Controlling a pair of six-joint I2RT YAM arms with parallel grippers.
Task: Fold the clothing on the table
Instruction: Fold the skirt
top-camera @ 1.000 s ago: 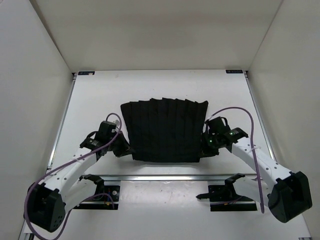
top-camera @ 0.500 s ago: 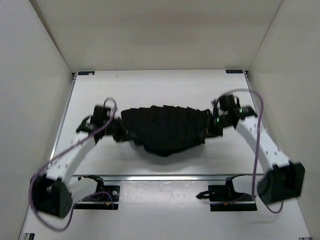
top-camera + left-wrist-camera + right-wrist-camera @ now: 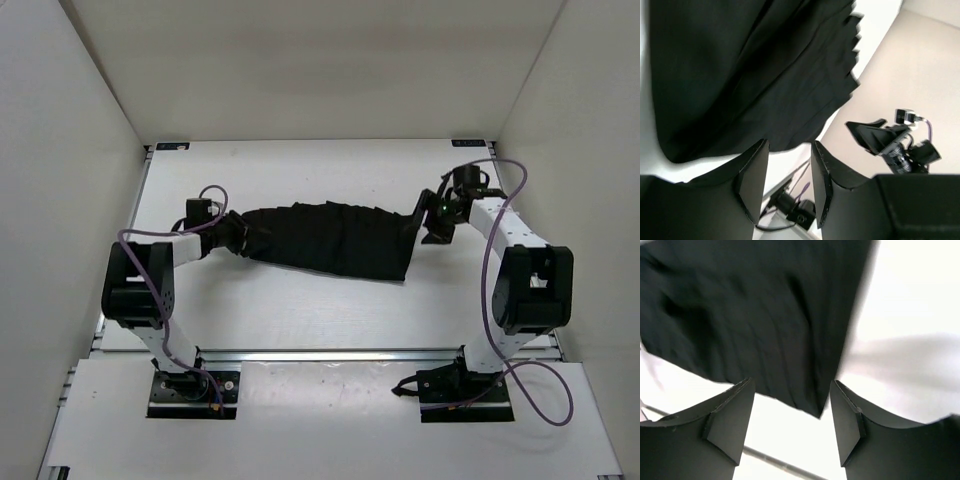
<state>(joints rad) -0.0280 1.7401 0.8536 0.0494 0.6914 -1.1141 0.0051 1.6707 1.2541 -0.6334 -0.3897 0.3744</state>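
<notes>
clothing (image 3: 330, 240), one piece, left claw (image 3: 789, 150), right claw (image 3: 791, 390), both parted

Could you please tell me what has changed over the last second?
The left claw and right claw carried the near edge of the clothing toward the far side, folding it into a narrower band, then opened and let go. The table stayed as it was.

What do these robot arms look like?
The left arm and right arm are white tubes with blocky black joints, each trailed by a looping purple cable. Each ends in two black wedge-shaped fingers.
</notes>
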